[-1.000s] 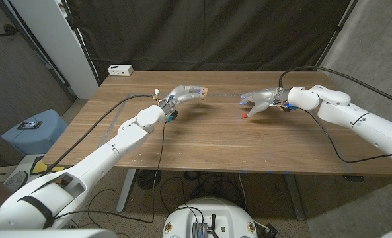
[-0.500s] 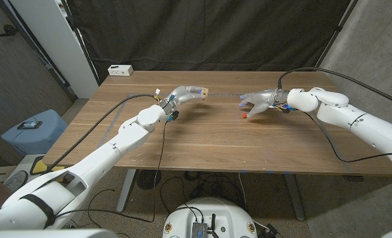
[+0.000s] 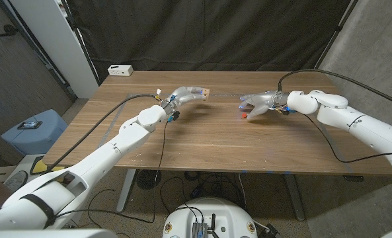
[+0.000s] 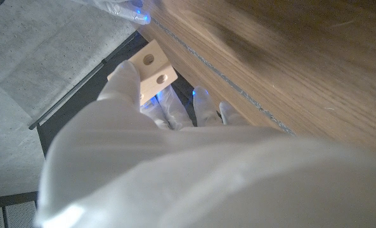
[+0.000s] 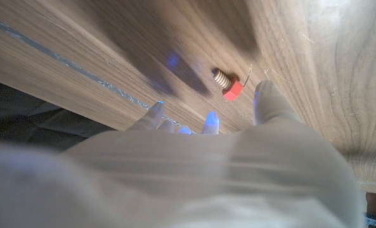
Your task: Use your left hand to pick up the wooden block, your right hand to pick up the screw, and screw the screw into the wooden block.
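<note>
My left hand (image 3: 184,94) holds the small pale wooden block (image 3: 204,92) off the table over its far middle; the block (image 4: 153,68) shows two round holes and sits pinched at my fingertips. The screw (image 3: 243,115), red-headed with a short thread, lies on the table at the right. In the right wrist view the screw (image 5: 228,85) lies just beyond my fingertips, with the thumb (image 5: 267,98) close beside its head and not touching. My right hand (image 3: 262,104) hovers over it with its fingers spread and nothing in them.
A white box (image 3: 120,69) stands at the table's far left corner. Black cables run along both arms. A dark curtain hangs behind the table (image 3: 215,149). A blue stool (image 3: 34,130) stands on the floor to the left.
My right hand has stayed nearly in place over the screw. The left hand and its block have stayed almost still.
</note>
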